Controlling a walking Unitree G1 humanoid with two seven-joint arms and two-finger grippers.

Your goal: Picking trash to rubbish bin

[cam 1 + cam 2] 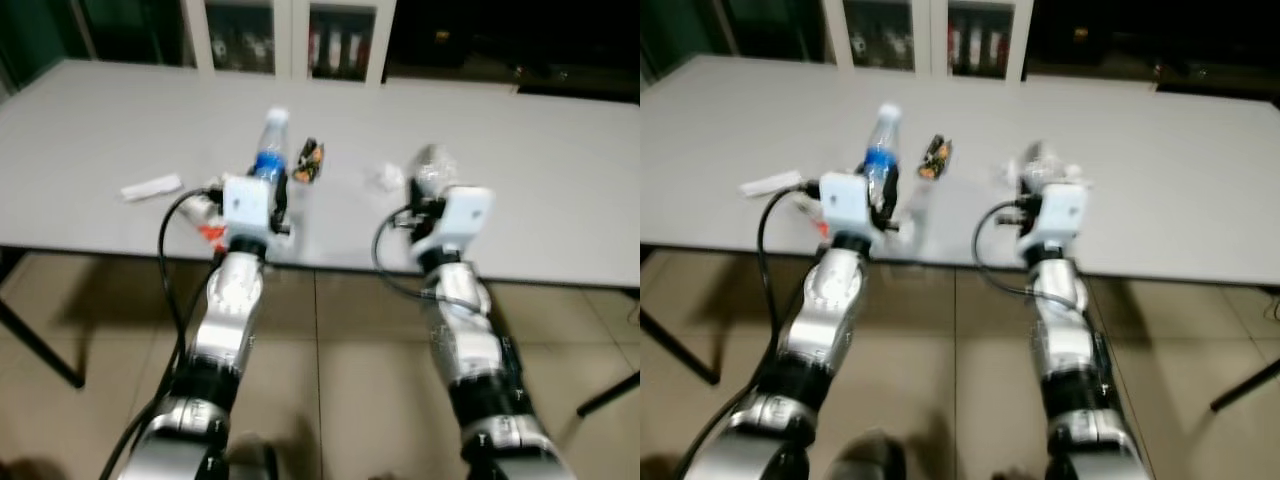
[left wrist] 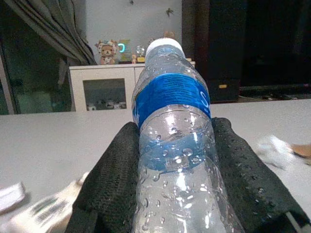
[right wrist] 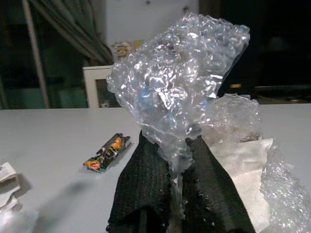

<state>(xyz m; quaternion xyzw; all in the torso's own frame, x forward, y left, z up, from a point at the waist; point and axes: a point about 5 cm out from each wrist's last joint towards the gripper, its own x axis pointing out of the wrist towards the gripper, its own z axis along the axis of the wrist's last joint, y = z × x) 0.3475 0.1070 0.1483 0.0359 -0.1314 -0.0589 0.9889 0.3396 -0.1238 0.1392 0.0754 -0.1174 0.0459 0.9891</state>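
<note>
I stand at the near edge of a long grey table [image 1: 560,190], looking down over both of my silver arms.

My left gripper [image 2: 173,160] is clamped on a clear plastic water bottle [image 2: 174,145]. The bottle has a white cap, a blue label band and droplets on its inside. It stands roughly upright between my two black fingers [image 2: 114,184], one pressed to each side of its body just below the label. In the head view the bottle [image 1: 270,150] rises above my left wrist, over the table near its front edge.

My right gripper [image 3: 179,167] is pinched shut on a crumpled piece of clear bubble wrap [image 3: 177,92]. The wrap bunches up above my fingertips [image 3: 146,184], and more of it hangs beside a white sheet on the side of the gripper. In the head view the bubble wrap [image 1: 432,165] sits just beyond my right wrist, over the table.

Other litter lies on the table. A small dark snack wrapper [image 1: 310,160] with orange print lies flat between my two grippers, a little farther back, apart from both. A crumpled white tissue [image 1: 385,177] lies just beside the bubble wrap. A flat white paper wrapper [image 1: 152,187] lies to the left of my left arm. Something red and white [image 1: 208,232] lies near the table edge, partly hidden by my left wrist.

Beyond the table stands a white cabinet [image 1: 290,35] with glass doors. Beige floor tiles [image 1: 340,340] show below the table.
</note>
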